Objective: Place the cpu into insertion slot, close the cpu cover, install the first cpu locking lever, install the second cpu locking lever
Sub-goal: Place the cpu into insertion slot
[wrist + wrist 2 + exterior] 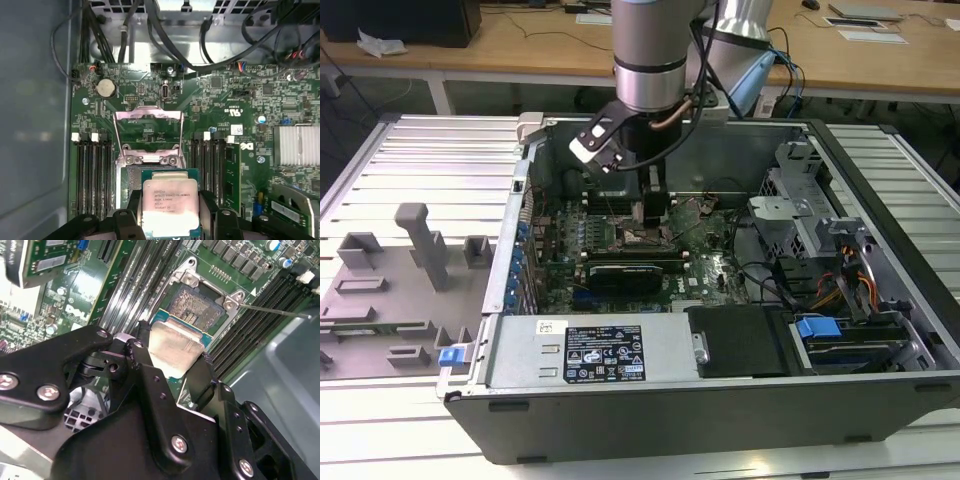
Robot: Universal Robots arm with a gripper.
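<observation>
My gripper (170, 212) is shut on the cpu (170, 202), a flat square chip with a pale metal top, held by two opposite edges. In the second wrist view the cpu (172, 347) hangs tilted just over the near edge of the insertion slot (194, 305), whose shiny contact field is exposed; black fingers (142, 340) clamp it. The cpu hides part of the insertion slot (130, 180). The cpu cover (148, 116) stands flipped open beyond the slot. A thin locking lever (272, 310) sticks out sideways, unlatched. In the exterior view the gripper (650, 208) reaches down into the open computer case.
Long black memory slots (92, 175) flank the socket on both sides. A black graphics card (625, 272) lies near the socket. Cables (165, 35) hang at the case wall. A finned heat sink (297, 145) sits nearby. A grey fixture tray (390, 300) lies on the exterior view's left.
</observation>
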